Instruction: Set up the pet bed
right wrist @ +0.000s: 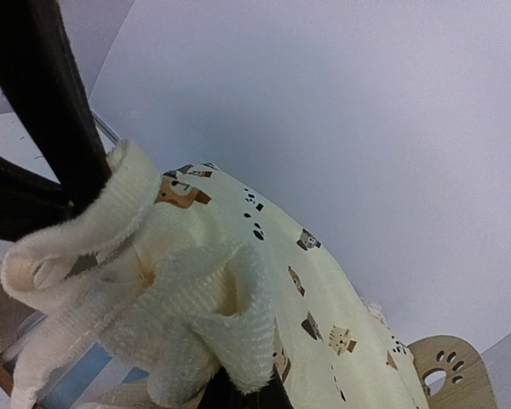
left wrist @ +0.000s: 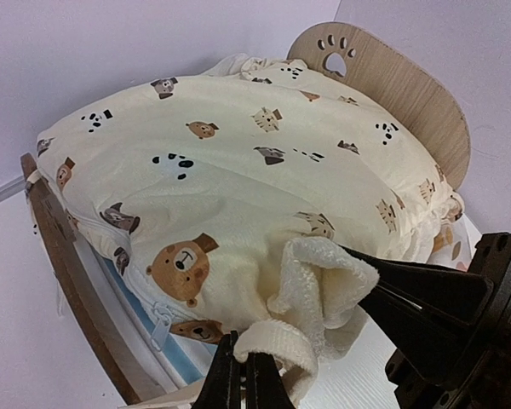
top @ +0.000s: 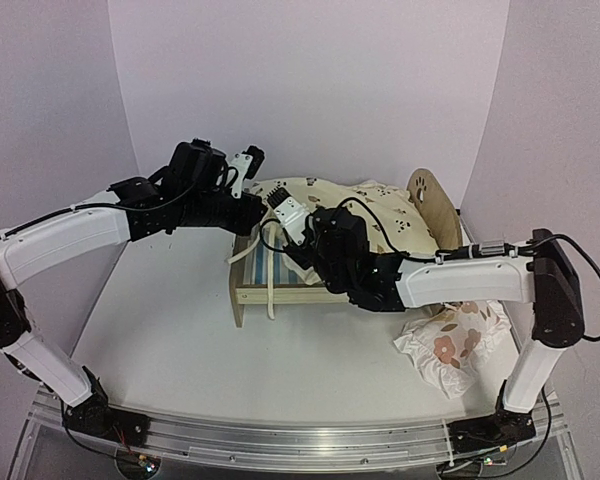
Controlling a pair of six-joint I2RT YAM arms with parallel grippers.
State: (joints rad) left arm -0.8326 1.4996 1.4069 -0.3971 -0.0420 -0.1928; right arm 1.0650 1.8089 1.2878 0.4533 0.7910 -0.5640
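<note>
The pet bed (top: 238, 296) stands mid-table, with its paw-print headboard (top: 432, 200) at the back right and a strip of its striped base (top: 280, 268) bare. A cream animal-print cushion (top: 365, 205) lies bunched on it towards the headboard. My left gripper (left wrist: 242, 349) is shut on a white fleecy strap. My right gripper (right wrist: 247, 394) is shut on a fold of the same strap, its tips buried in cloth. Both grippers meet at the bed's foot end, left (top: 252, 208) and right (top: 278, 230).
A white ruffled pillow (top: 450, 340) with red-brown flowers lies on the table under my right forearm. White walls close in at the back and on both sides. A loose white tie string (top: 271, 290) hangs over the bed's near side rail.
</note>
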